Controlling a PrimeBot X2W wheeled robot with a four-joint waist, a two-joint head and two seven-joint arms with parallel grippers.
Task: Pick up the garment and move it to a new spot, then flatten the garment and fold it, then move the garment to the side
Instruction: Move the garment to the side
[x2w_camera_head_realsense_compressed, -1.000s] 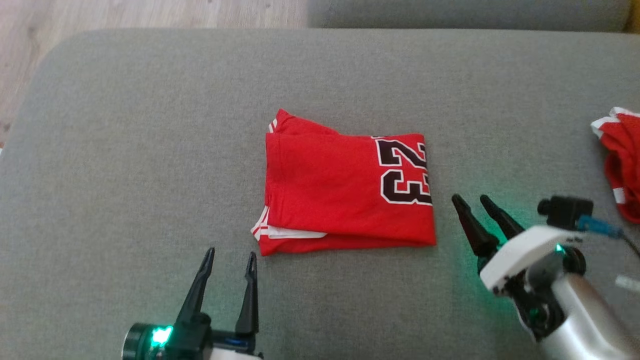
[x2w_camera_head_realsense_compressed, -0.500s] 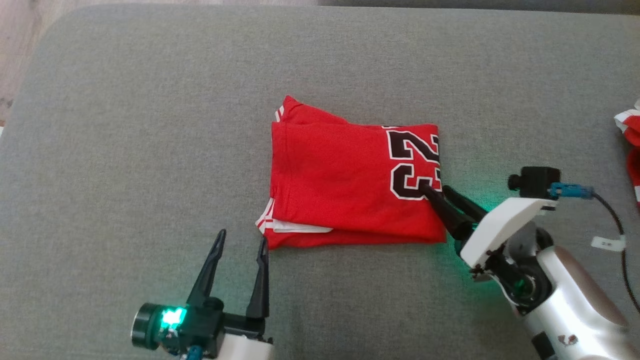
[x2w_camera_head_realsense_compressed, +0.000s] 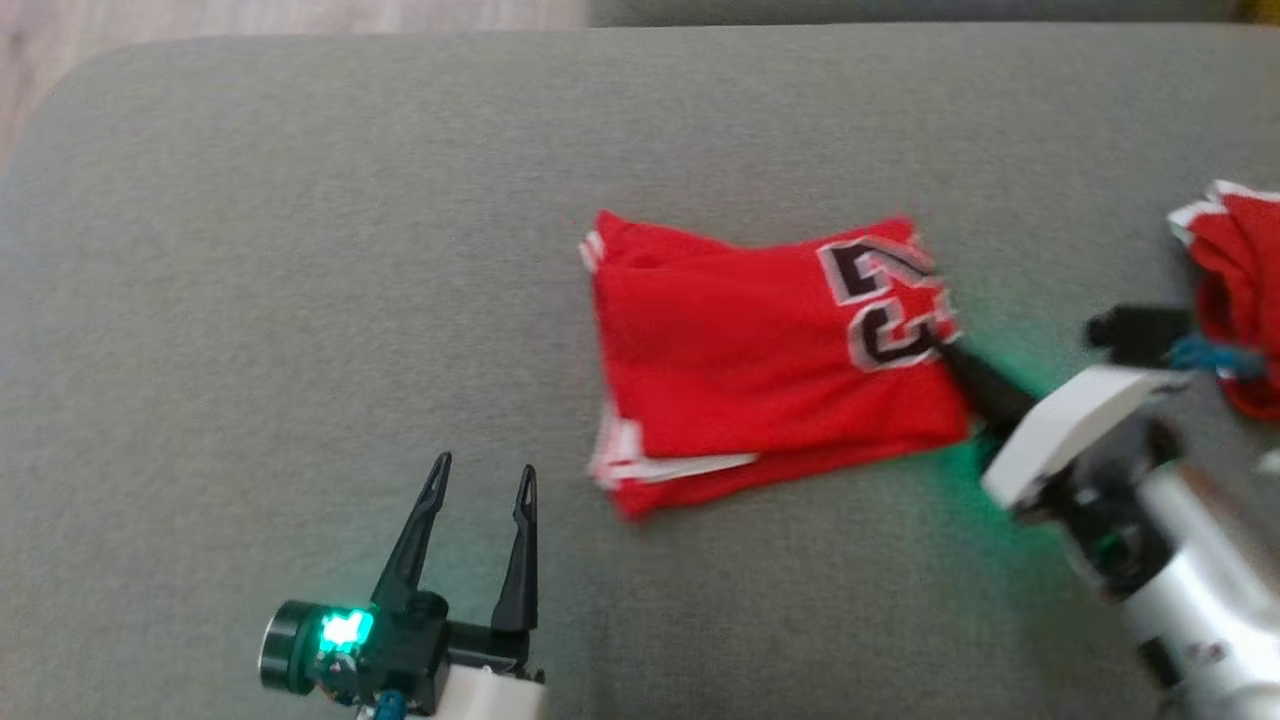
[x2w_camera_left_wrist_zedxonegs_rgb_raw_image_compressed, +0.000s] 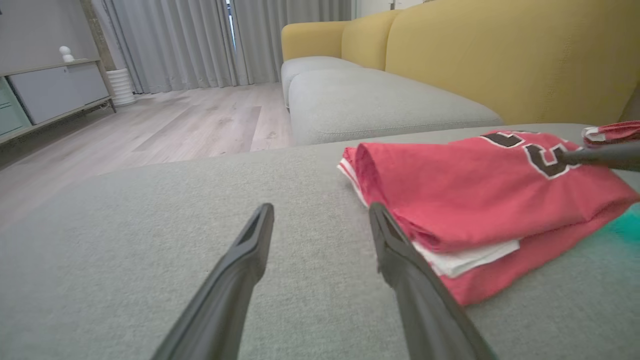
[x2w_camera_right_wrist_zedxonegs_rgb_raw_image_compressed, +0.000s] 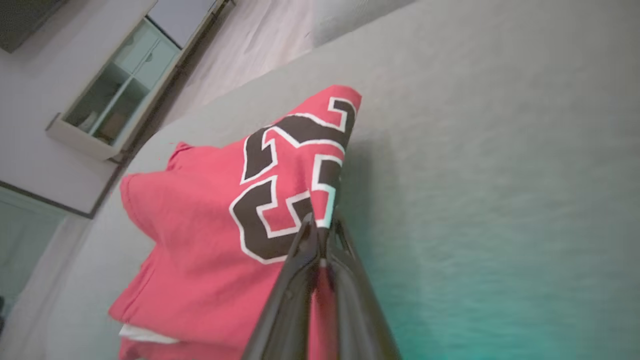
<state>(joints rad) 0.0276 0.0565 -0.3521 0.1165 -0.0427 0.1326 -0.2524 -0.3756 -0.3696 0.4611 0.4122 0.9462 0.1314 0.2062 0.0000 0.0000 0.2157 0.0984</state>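
Neatly folded jersey (x2w_camera_head_realsense_compressed: 760, 360) (soft rectangle), grey upholstery (x2w_camera_head_realsense_compressed: 300, 300).

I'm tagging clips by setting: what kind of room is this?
Probably a home living room: a yellow sofa, long curtains and a wood floor.

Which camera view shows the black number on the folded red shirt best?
The right wrist view: the number is large and sharp. The head view shows it small and blurred; the left wrist view shows it partly, at a flat angle.
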